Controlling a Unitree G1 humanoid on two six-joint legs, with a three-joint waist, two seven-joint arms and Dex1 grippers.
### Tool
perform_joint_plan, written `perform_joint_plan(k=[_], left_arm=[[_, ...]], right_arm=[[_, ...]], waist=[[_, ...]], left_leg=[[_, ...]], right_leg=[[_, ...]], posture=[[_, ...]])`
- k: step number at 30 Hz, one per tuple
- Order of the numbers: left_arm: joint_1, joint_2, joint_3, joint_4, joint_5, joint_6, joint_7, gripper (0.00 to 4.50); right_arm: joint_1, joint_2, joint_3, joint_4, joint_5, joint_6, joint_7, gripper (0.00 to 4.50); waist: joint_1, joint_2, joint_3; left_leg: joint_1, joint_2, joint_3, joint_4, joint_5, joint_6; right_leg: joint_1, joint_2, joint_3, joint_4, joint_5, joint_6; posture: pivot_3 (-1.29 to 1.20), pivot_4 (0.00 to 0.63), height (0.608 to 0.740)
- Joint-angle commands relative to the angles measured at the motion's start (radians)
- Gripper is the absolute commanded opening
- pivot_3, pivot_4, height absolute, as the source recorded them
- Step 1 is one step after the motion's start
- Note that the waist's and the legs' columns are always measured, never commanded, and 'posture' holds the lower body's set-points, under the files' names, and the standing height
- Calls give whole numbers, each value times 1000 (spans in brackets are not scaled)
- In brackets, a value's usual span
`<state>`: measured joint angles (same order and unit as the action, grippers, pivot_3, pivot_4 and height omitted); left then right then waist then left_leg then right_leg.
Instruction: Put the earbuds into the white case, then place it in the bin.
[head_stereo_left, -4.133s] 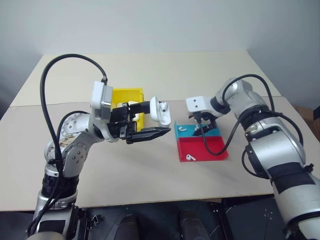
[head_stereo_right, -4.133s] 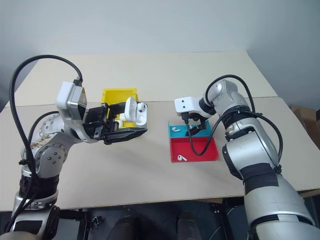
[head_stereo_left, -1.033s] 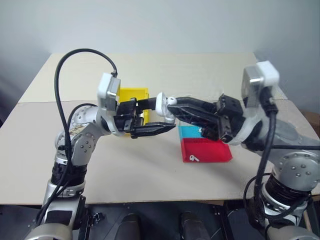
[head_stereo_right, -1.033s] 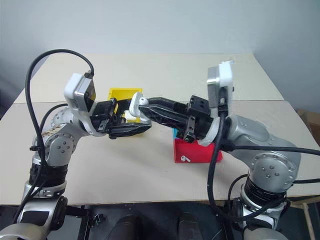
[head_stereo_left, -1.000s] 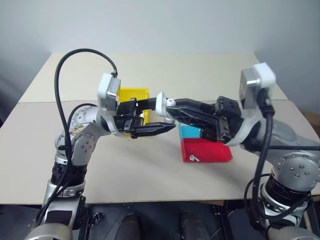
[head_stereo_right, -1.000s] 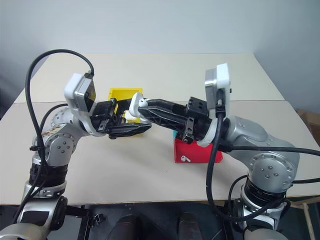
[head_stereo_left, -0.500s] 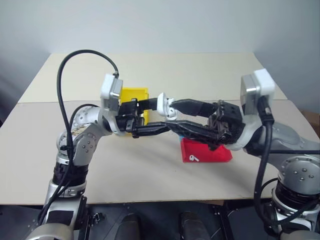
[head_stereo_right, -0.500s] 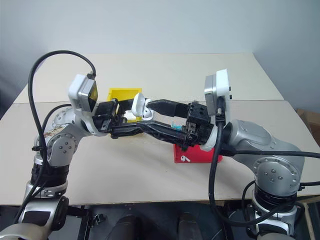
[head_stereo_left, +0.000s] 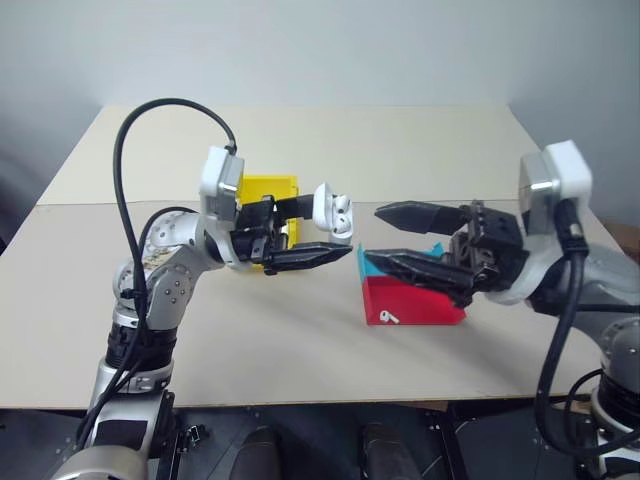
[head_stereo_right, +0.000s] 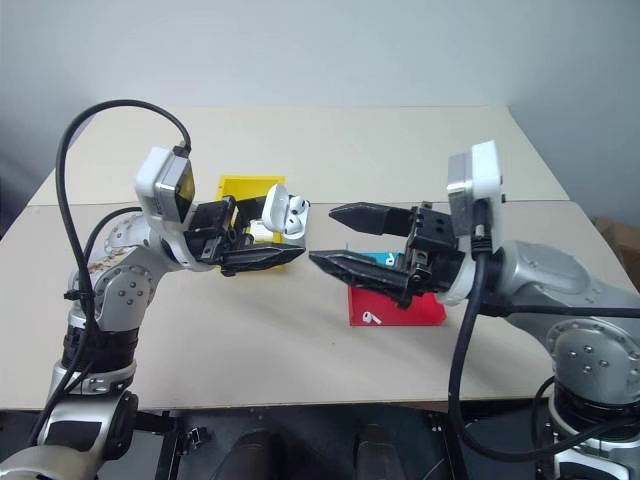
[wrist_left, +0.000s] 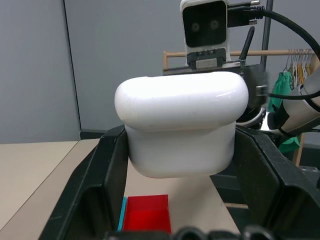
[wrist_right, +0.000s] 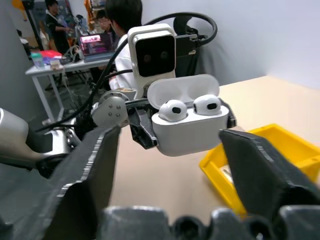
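Observation:
My left gripper (head_stereo_left: 335, 232) is shut on the white case (head_stereo_left: 332, 212) and holds it in the air, just right of the yellow bin (head_stereo_left: 268, 190). The case's lid stands open. Two earbuds (wrist_right: 173, 109) sit side by side in the case (wrist_right: 190, 125). My right gripper (head_stereo_left: 373, 235) is open and empty. It points at the case from the right, a short gap away. A third earbud (head_stereo_left: 385, 316) lies in the red half of the tray (head_stereo_left: 420, 303). In the left wrist view the case (wrist_left: 182, 127) fills the space between the fingers (wrist_left: 95, 185).
The blue-and-red tray lies on the tan table (head_stereo_left: 300, 340) under my right gripper. A small white thing lies in the bin (head_stereo_right: 250, 190). People (wrist_right: 120, 15) and a cluttered desk (wrist_right: 55, 60) are behind the robot.
My right gripper, whose fingertips were at the open case, has opened and drawn back to the right. The left gripper and the case have stayed put.

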<state>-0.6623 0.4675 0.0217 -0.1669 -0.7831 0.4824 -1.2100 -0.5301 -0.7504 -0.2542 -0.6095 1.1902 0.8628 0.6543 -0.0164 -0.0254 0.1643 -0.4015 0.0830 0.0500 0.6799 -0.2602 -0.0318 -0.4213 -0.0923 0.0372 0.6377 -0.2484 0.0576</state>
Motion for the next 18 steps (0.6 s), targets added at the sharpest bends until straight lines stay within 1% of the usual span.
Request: perform_joint_plan(k=[1,3,5,7,9,11,15,18], left_arm=[[-34,12,-4,-6,-3,7,-13,2812],[-44,15,-16,16,13,3,-25,2812],[-56,15,-27,33,21,4,-36,2812],[-63,12,-35,44,29,2,-41,2812],[-69,6,-40,55,38,-4,-45,2812],[-75,0,-41,64,43,-9,-46,2812],[-76,-6,-39,71,51,-18,-50,2812],[-72,-5,-32,71,50,-19,-56,2812]], right_arm=[[-137,-75,29,88,-113,-75,107,2181],[-239,-122,103,157,-223,-124,208,1383],[-357,-159,204,239,-359,-199,321,770],[-464,-166,298,316,-481,-274,412,37],[-564,-152,392,382,-603,-360,494,11],[-662,-105,469,449,-693,-432,563,11],[-769,2,554,552,-800,-547,653,11],[-807,68,596,600,-862,-604,704,11]], waist=[[0,0,0],[0,0,0],[-1,0,0],[0,0,0],[0,0,0],[-2,1,0],[0,0,0],[1,0,0]], left_leg=[[1,0,1,0,0,0],[1,0,1,0,0,0],[1,0,1,-1,0,0],[0,0,2,-1,0,0],[0,0,2,-1,0,1],[-2,0,1,-1,-1,1],[-3,0,2,-1,0,1],[-3,0,1,-1,0,1]], right_leg=[[0,0,1,0,0,0],[0,0,1,0,0,0],[0,1,1,0,0,0],[-1,0,1,-1,0,0],[-2,0,1,-2,0,0],[-3,0,1,-3,0,0],[-4,0,0,-4,0,0],[-3,0,-1,-3,0,0]], posture=[[0,150,740],[0,150,740],[0,150,740],[0,150,740],[0,150,740],[0,150,740],[0,150,740],[0,150,740]])
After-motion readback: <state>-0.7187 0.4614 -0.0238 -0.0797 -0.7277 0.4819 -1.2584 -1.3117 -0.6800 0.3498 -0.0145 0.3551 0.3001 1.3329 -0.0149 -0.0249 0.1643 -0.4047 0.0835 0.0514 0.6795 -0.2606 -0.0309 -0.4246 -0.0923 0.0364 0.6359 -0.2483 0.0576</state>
